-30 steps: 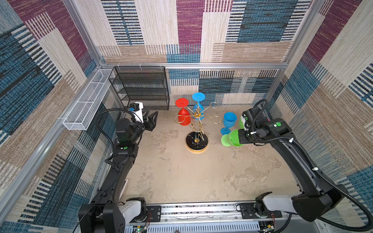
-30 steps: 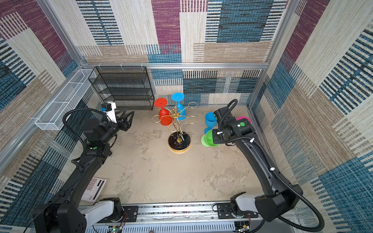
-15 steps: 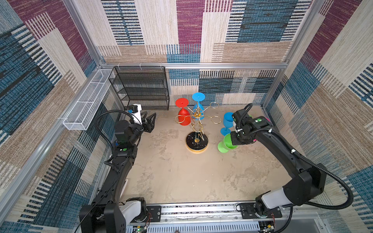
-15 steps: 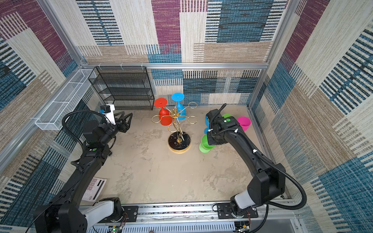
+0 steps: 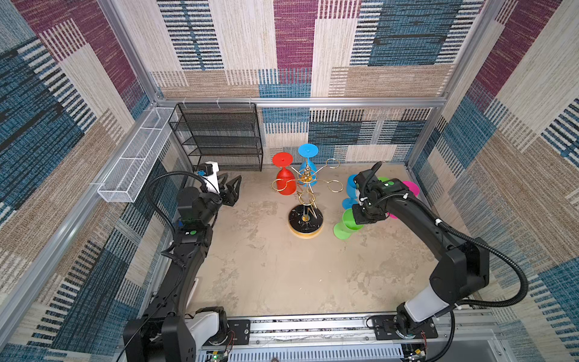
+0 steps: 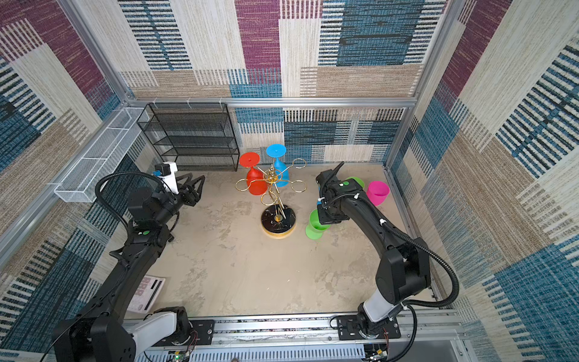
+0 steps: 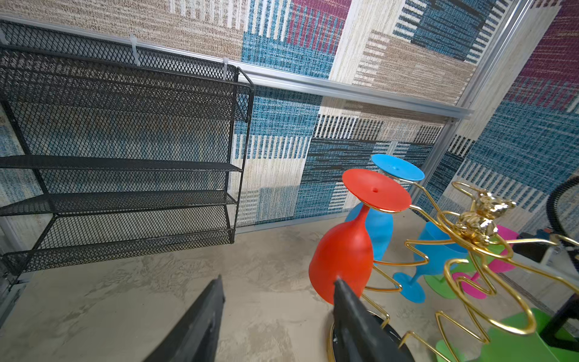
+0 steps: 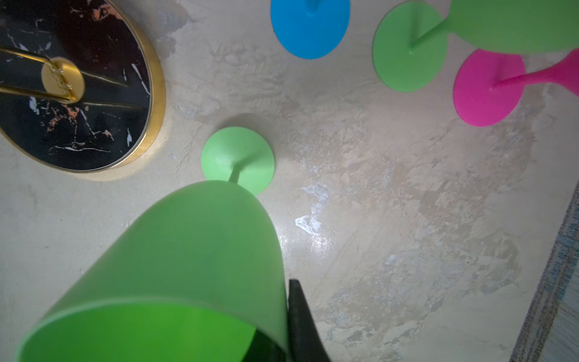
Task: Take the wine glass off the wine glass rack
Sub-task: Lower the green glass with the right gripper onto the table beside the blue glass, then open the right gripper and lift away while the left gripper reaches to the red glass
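The wine glass rack [image 5: 305, 221] [image 6: 279, 221] is a gold wire tree on a round black marbled base, standing mid-table. A red wine glass [image 5: 285, 185] [image 7: 343, 260] and a blue one [image 6: 281, 177] hang upside down from its rings. My right gripper [image 5: 357, 219] [image 8: 283, 316] is shut on the rim of a green wine glass [image 5: 346, 224] [image 8: 194, 250], with one finger inside the bowl and one outside. That glass is upright, its foot down on the table just right of the rack's base. My left gripper [image 5: 232, 191] [image 7: 279, 280] is open and empty, left of the rack.
A black mesh shelf unit [image 5: 219, 138] stands at the back left, with a white mesh basket [image 5: 134, 163] on the left wall. Upright blue [image 5: 351, 191], green [image 5: 383, 179] and pink [image 5: 410, 188] glasses stand at the back right, behind my right arm. A printed sheet [image 6: 147, 293] lies front left.
My right arm has swung left and towards the rack's base, carrying the green glass down to the table. The left arm has not moved.
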You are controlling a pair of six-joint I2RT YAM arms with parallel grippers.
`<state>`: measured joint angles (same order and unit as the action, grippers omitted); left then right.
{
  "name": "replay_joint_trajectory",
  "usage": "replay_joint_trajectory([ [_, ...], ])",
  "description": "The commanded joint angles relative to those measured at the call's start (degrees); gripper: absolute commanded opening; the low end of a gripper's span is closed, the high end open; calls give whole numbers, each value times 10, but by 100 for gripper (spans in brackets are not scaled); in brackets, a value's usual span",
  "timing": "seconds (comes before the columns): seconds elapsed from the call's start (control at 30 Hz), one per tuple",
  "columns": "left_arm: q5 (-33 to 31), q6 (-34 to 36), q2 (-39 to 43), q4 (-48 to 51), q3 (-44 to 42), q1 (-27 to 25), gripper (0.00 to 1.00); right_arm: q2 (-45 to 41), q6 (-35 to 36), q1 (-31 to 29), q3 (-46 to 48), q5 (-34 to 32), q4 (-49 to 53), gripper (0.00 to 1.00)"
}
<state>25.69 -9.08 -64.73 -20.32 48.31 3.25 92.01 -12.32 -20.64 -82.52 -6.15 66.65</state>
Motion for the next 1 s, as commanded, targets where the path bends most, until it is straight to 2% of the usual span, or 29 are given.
replay_joint_trajectory([
  [0.0,1,-3,0,-16,-1,2,58,7,6,-1,-9,-4,-6,12],
  [0.2,-2,-7,-1,-13,-1,3,58,10,10,0,-31,1,-6,25],
  [0.37,-8,-24,-3,-20,-2,4,59,-4,15,0,-61,20,-22,48],
  [0.63,-12,-117,-23,-65,-10,12,64,-80,21,4,-69,68,-100,72],
  [0.77,33,-156,-41,-11,33,23,69,-136,16,16,-43,94,-166,82],
  [0.87,108,-189,-66,10,74,27,68,-185,8,24,-6,125,-240,89],
  [0.97,175,-258,-106,3,108,28,66,-224,-2,27,34,145,-318,95],
])
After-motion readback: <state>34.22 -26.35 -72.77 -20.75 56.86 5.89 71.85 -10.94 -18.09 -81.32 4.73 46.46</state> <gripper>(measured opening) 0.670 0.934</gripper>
